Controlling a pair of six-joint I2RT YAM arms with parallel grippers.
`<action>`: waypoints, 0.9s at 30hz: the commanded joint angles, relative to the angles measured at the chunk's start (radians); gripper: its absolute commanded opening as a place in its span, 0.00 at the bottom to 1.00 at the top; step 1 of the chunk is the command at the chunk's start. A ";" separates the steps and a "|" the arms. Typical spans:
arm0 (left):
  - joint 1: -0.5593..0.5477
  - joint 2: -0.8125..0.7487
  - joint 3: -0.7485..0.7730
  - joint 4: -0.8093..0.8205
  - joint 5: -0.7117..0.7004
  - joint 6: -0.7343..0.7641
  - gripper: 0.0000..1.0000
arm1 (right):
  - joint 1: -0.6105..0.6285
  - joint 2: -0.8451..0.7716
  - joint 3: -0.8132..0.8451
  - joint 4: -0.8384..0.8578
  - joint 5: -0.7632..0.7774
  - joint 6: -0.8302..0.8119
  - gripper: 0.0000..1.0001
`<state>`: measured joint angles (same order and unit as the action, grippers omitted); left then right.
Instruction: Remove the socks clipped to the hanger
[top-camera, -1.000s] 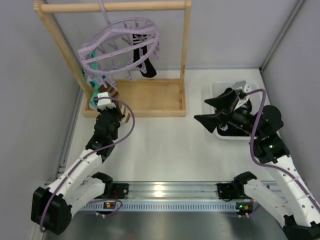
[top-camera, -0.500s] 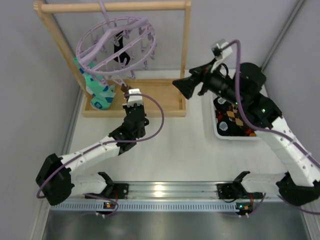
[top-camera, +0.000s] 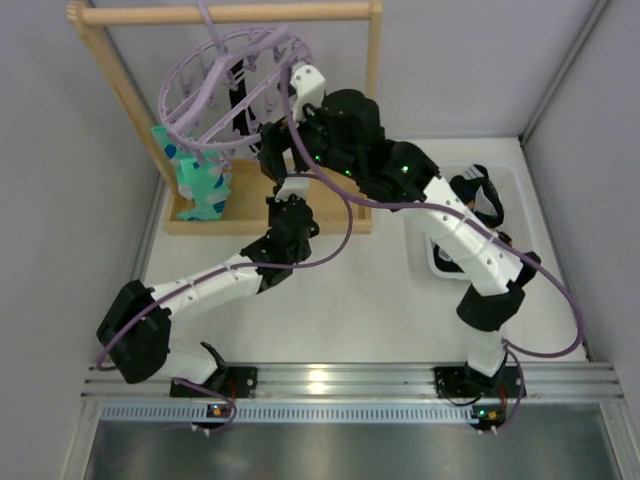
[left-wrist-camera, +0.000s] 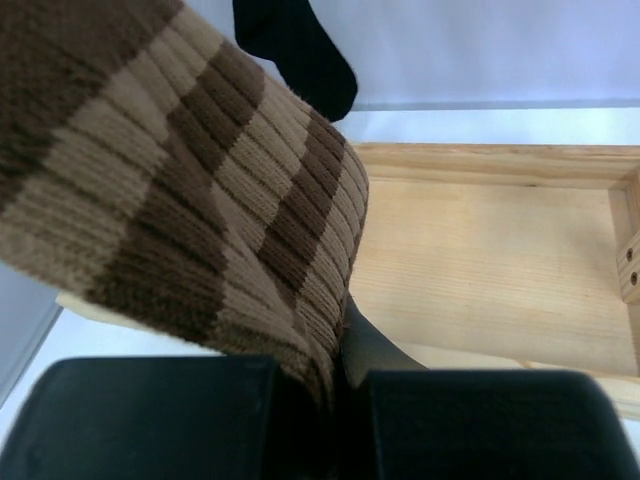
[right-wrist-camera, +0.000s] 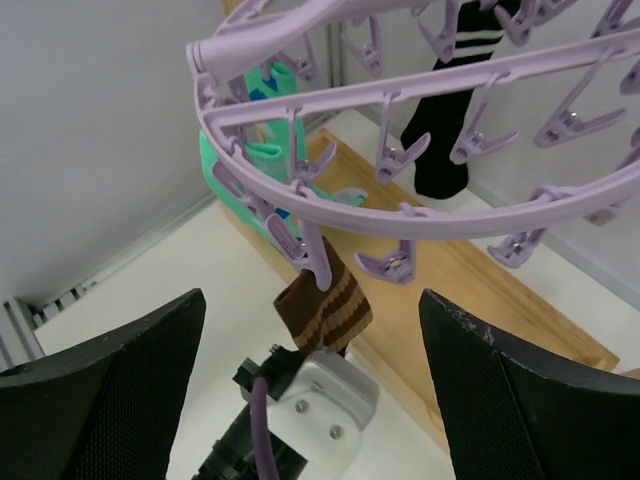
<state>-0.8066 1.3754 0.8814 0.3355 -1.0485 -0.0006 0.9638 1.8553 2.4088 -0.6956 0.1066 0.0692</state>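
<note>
Left wrist view first: the left gripper (left-wrist-camera: 340, 385) has its pads pressed together on the lower end of the brown-and-tan striped sock (left-wrist-camera: 200, 200), the ribbed fabric pinched tight between them. Below it lies the wooden rack's base (left-wrist-camera: 480, 260), and a black sock (left-wrist-camera: 295, 45) dangles behind.

Now the right wrist view: the striped sock's top edge hangs from one clip (right-wrist-camera: 318, 262) on the near rim of the lilac hanger (right-wrist-camera: 400, 215), which hangs from the rack's top rail. The right gripper (right-wrist-camera: 315, 400) comes in with its fingers spread wide, nothing between them, just below the ring. A teal sock (right-wrist-camera: 235, 190) is clipped further round.

How to do this well, to my eye: the hanger swings freely on its hook, so a sideways tug would likely just tilt the ring. Better to pull straight down and away from the clip, smoothly. The open right gripper could steady the rim beside that clip, or squeeze the clip's tails. Keep clear of the neighbouring clips.

Writing? None I can read. The black sock shows white stripes, and that's all.
</note>
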 joint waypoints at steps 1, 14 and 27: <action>-0.008 0.022 0.068 0.028 0.019 0.079 0.00 | 0.021 0.022 -0.023 0.010 0.048 -0.060 0.84; -0.058 0.086 0.090 0.028 -0.028 0.200 0.00 | 0.056 0.143 0.004 0.133 0.047 -0.195 0.73; -0.062 0.033 0.054 0.027 -0.022 0.189 0.00 | 0.059 0.196 -0.028 0.223 0.159 -0.264 0.66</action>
<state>-0.8600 1.4509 0.9386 0.3370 -1.0641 0.1829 1.0100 2.0727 2.3814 -0.5930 0.2157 -0.1642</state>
